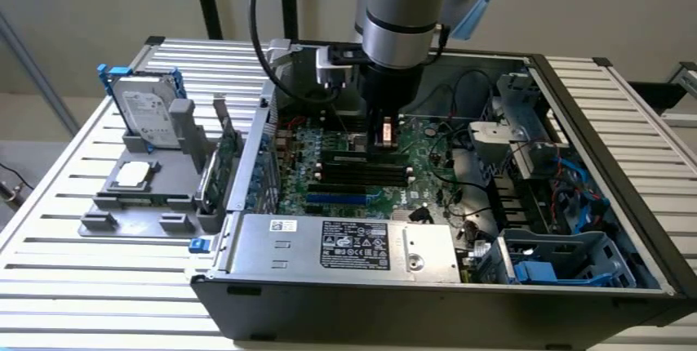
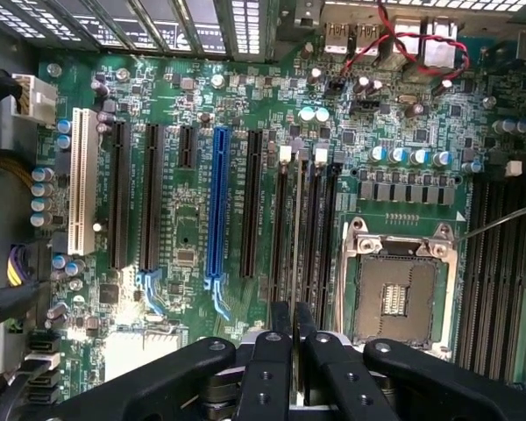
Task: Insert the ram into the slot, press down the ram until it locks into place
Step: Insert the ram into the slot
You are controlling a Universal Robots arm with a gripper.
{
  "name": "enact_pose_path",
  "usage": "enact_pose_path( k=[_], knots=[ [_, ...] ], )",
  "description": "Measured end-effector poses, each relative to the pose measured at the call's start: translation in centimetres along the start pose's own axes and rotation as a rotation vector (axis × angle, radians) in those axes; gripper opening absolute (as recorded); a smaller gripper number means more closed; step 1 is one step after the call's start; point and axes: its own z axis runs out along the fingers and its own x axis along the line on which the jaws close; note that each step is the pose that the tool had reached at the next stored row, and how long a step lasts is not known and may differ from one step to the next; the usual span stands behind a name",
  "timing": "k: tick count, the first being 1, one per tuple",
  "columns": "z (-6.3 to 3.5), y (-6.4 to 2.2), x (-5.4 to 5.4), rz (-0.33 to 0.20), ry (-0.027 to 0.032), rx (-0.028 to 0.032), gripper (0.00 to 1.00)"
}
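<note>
The ram is seen edge-on, stood upright along the slot on the motherboard; whether it is latched cannot be told; its top edge is pinched between the nearly closed fingers of the gripper; it is judged light, stiff and fragile, best held mid-length by the board's edge, clear of the chips

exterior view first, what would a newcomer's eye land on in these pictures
The silver robot arm reaching down into the open computer case in the middle of the exterior view grabs the eye first. In the wrist view, the bright blue slot stands out on the green motherboard, and the black jaws sit shut on the thin ram, edge-on among the long black slots.
</note>
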Motion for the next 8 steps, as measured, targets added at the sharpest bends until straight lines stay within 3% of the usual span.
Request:
enact_pose_path(
  k=[8],
  knots=[
    [0.75, -0.23, 0.03, 0.000, 0.0131, -0.0009, 0.13]
  ],
)
